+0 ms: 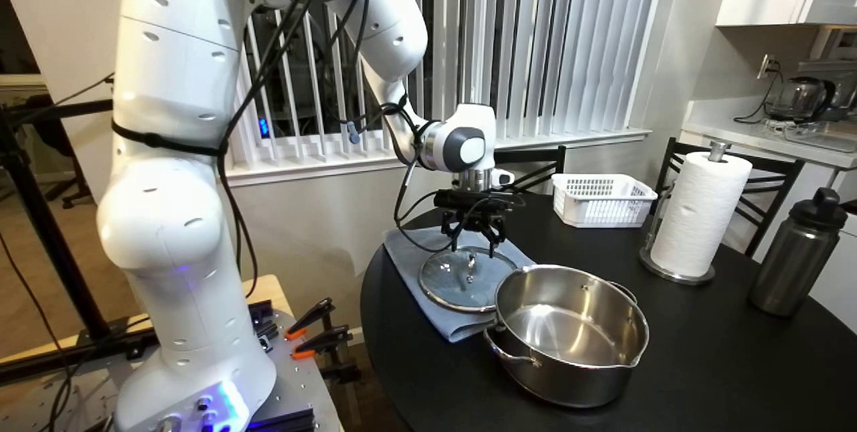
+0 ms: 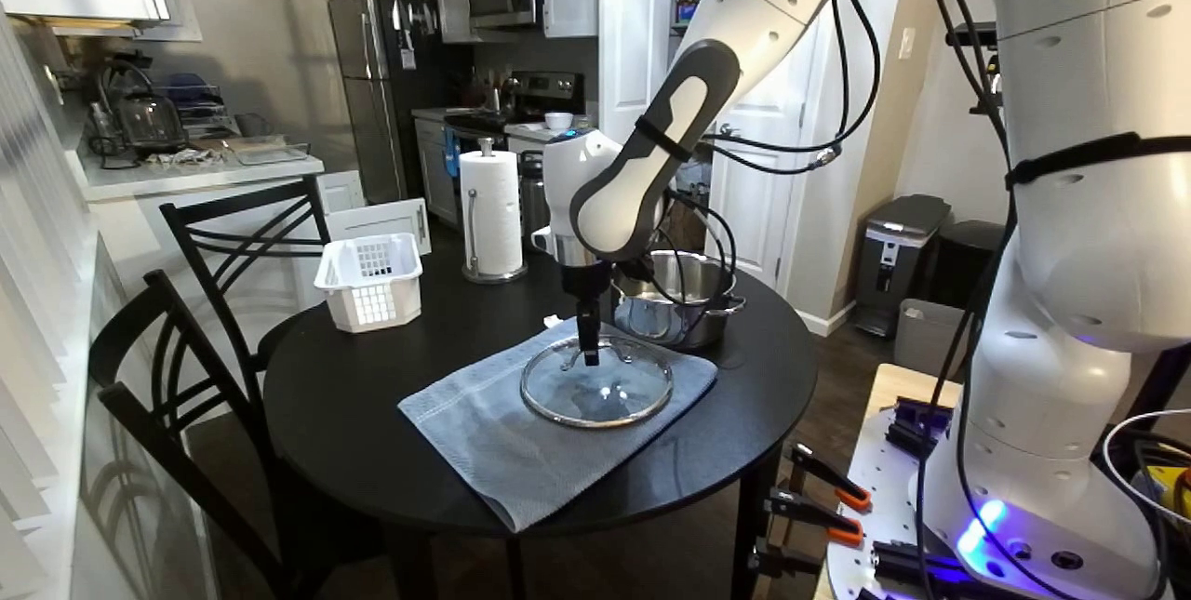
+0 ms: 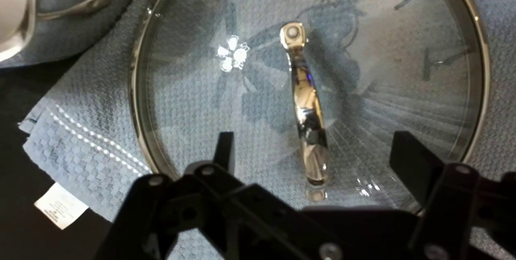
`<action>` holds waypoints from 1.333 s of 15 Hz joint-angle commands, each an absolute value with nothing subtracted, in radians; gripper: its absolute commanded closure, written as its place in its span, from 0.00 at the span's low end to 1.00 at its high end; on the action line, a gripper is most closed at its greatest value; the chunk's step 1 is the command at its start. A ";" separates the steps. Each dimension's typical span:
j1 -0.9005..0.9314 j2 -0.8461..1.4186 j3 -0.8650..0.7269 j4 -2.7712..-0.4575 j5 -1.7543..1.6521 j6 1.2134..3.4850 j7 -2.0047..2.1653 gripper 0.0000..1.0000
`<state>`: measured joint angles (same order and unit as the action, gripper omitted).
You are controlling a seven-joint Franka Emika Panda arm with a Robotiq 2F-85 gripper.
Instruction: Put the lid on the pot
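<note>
Well, I judge only the approach done: my black two-fingered gripper [image 1: 473, 248] hangs spread and empty above the round metal-rimmed glass lid [image 2: 600, 391], which lies (on a blue-grey cloth [image 2: 521, 456]) beside the wide stainless-steel pot [image 1: 562, 375], with grasping, lifting and covering left.
</note>
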<state>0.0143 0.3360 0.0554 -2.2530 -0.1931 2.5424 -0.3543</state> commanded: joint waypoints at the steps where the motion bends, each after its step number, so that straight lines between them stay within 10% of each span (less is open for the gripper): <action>1: -0.030 0.358 0.075 -2.245 -0.150 2.552 -0.422 0.27; 12: -0.043 0.359 0.088 -2.241 -0.151 2.538 -0.438 0.97; 20: -0.063 0.188 0.122 -2.356 -0.094 2.552 -0.483 0.96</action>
